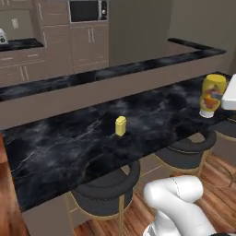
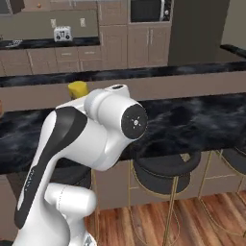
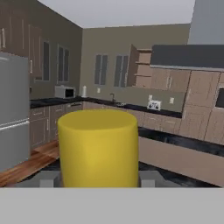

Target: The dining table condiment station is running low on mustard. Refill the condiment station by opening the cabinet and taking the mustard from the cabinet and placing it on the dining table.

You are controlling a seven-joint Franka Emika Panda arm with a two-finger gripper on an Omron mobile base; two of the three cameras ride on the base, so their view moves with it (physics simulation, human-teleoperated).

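We see the mustard (image 1: 213, 95) held upside down at the right end of the dining table (image 1: 69, 147), cap just above the black marble top, with the gripper (image 3: 99, 177) clamped on its yellow body from the right. In the hand view the bottle (image 3: 99, 148) sits between the 2 fingers (image 3: 49, 178). A small plain yellow container (image 1: 120, 126) stands upright mid-table, well apart to the left. Far across the room, the cabinet (image 3: 139, 65) door stands open.

Glossy white arm (image 2: 91, 144), dark joint covers
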